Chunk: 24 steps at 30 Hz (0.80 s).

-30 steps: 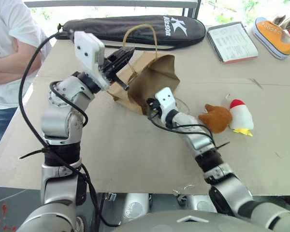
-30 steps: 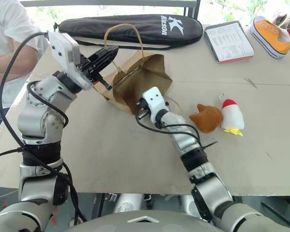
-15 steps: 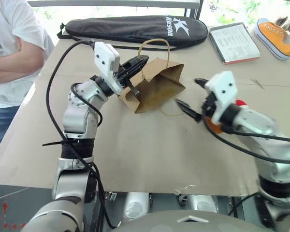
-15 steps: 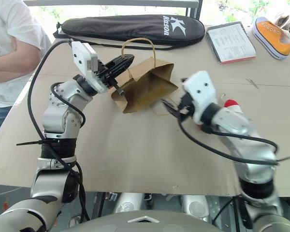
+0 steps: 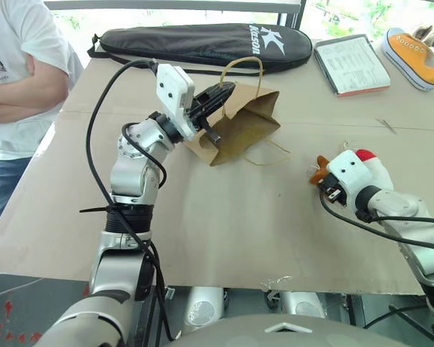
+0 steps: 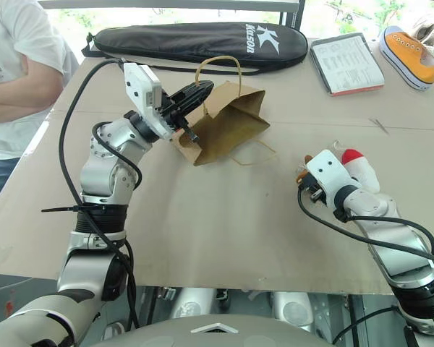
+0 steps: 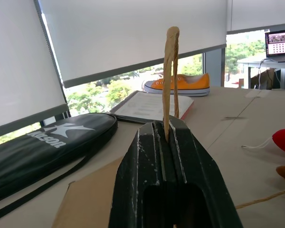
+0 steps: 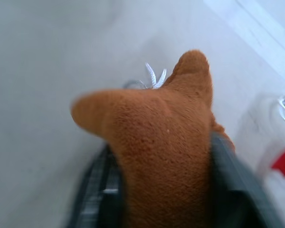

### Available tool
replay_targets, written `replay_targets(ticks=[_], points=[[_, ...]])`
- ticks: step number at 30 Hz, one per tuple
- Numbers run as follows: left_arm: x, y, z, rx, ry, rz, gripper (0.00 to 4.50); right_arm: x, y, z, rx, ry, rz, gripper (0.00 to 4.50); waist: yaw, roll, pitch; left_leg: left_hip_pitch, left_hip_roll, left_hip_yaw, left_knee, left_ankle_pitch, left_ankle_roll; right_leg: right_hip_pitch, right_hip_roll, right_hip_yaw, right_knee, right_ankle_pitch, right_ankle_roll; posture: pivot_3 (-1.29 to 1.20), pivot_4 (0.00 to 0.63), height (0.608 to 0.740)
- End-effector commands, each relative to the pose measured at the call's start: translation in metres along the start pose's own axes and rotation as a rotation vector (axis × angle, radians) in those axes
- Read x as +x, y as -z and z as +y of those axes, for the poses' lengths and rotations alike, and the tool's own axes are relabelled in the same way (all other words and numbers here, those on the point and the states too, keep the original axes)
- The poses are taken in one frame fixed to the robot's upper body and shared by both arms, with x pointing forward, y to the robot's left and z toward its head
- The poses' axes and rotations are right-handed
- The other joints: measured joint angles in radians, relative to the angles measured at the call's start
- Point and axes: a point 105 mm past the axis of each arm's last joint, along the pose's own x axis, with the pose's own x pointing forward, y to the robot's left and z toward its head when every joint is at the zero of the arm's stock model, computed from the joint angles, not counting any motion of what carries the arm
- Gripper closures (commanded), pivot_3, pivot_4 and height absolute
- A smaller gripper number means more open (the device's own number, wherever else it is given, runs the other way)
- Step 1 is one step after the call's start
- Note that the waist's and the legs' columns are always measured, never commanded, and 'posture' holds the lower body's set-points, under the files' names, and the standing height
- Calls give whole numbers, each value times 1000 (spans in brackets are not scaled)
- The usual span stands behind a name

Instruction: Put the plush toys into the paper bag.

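Observation:
The brown paper bag (image 5: pixel 244 124) lies on its side on the table, mouth toward the right. My left gripper (image 5: pixel 226 89) is shut on one tan cord handle (image 7: pixel 171 71) and holds it up; the other handle (image 5: pixel 273 153) lies loose on the table. At the right, my right gripper (image 5: pixel 320 178) is shut on the orange-brown plush toy (image 8: pixel 166 142), whose body sits between the dark fingers (image 8: pixel 92 199). The white plush toy with the red top (image 5: pixel 376 168) lies just beyond it, not touching the brown one.
A long black zip case (image 5: pixel 202 40) lies along the table's far edge. A clipboard with papers (image 5: pixel 351 63) and an orange sneaker (image 5: pixel 412 54) sit at the far right. A person with folded arms (image 5: pixel 22 72) stands at the table's left side.
My right gripper left the bag's mouth, swung right with its jaws wide, and has closed on the orange-brown plush toy. The left gripper kept the handle and shifted slightly right.

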Motion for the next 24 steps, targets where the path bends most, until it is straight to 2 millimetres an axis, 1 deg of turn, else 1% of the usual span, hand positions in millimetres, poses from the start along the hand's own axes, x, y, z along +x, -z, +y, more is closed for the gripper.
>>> replay_targets(ticks=[1,3,4,5,6,7,8,10,12,14,16,17,18,19,21,22,24], points=[[2,-14,5,-30,-13,-62,4500,-25,-48,6,67,-96,-280,4372,0,0,0,0,0,0,0,0,0,0,0,0,0,0,0,0,150,740],[1,-14,5,-55,-10,-61,4500,-41,-82,13,171,-188,-469,4445,-5,0,0,0,0,-1,0,0,0,0,0,0,0,0,0,0,150,740],[1,-13,4,-65,-2,-59,4500,-47,-97,18,165,-236,-539,4445,-8,0,0,0,1,0,0,0,0,0,1,1,1,0,0,0,150,740],[1,-13,3,-72,3,-57,4500,-51,-106,21,153,-267,-577,4445,-11,0,0,0,1,-1,0,0,0,0,1,0,1,0,0,0,150,740],[2,-14,0,-82,17,-64,4500,-48,-116,28,115,-297,-595,4445,-12,0,0,1,1,-1,0,-1,2,0,1,0,1,0,0,0,150,740],[2,-15,-2,-88,28,-68,4500,-45,-122,32,89,-315,-600,4445,-14,0,0,1,2,-1,0,-1,2,0,1,0,1,0,0,0,150,740],[3,-17,-4,-98,37,-76,4500,-36,-126,38,30,-324,-588,4445,-14,0,0,1,2,-1,0,-1,2,0,1,0,1,0,0,0,150,740],[6,-19,-6,-112,45,-83,4500,-15,-126,48,-78,-345,-536,4445,-16,0,0,1,1,-1,0,-1,2,0,1,-1,1,0,0,0,150,740],[8,-26,-14,-126,79,-104,4500,31,-134,52,-222,-328,-494,4445,-20,0,0,0,0,-1,0,0,0,0,1,-1,1,0,0,0,150,740],[9,-30,-19,-141,104,-116,4500,60,-144,57,-361,-313,-490,4445,-27,0,1,1,-1,0,1,1,-1,0,1,1,1,0,0,0,150,740],[9,-29,-22,-144,106,-109,4500,75,-150,62,-406,-338,-497,4445,-26,0,1,1,-1,1,1,1,-1,-1,1,1,1,0,0,0,150,740],[8,-27,-24,-150,107,-105,4500,87,-160,66,-455,-336,-516,4445,-26,0,1,0,-1,0,0,1,-2,-1,1,0,1,0,0,0,150,740],[6,-25,-26,-155,108,-100,4500,98,-169,72,-445,-374,-515,4445,-28,1,1,0,0,0,0,1,-2,-1,2,0,1,0,0,0,150,740],[5,-24,-27,-160,106,-95,4500,103,-174,81,-456,-433,-521,4445,-31,1,1,0,0,0,-1,1,-2,-2,2,1,0,0,0,0,150,740],[3,-21,-27,-166,94,-89,4500,113,-176,88,-511,-479,-516,3720,-32,1,1,0,1,1,-2,1,-2,-3,2,1,0,0,0,0,150,740],[2,-21,-27,-168,90,-88,4500,116,-176,88,-535,-485,-516,3492,-31,1,1,-1,1,1,-2,1,-2,-3,2,1,1,0,0,0,150,740],[-1,-20,-25,-164,72,-83,4500,116,-179,89,-531,-498,-548,2544,-24,1,1,-1,2,0,-2,1,-2,-3,1,0,1,0,0,0,150,740]])
